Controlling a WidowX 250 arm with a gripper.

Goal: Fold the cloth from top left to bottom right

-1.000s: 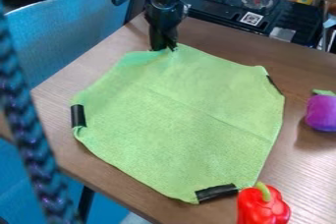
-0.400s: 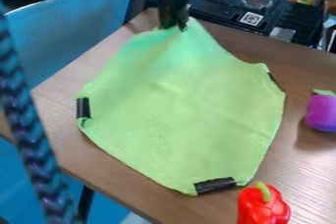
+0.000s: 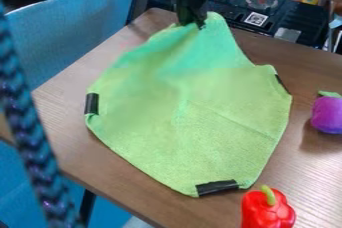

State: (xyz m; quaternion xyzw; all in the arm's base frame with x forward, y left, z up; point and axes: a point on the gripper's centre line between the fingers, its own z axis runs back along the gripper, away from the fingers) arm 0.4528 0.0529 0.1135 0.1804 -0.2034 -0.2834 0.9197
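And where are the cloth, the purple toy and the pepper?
Cloth (image 3: pixel 194 137): camera view, on its lower half.
Purple toy (image 3: pixel 327 115): camera view, on its round body.
Pepper (image 3: pixel 267 213): camera view, on its red side.

Cloth (image 3: pixel 200 122): light green, black patches at left, right and bottom corners. Top edge raised, pinched in gripper (image 3: pixel 192 25); remainder spread unfolded on counter (image 3: pixel 307 172), faint diagonal crease across right half.
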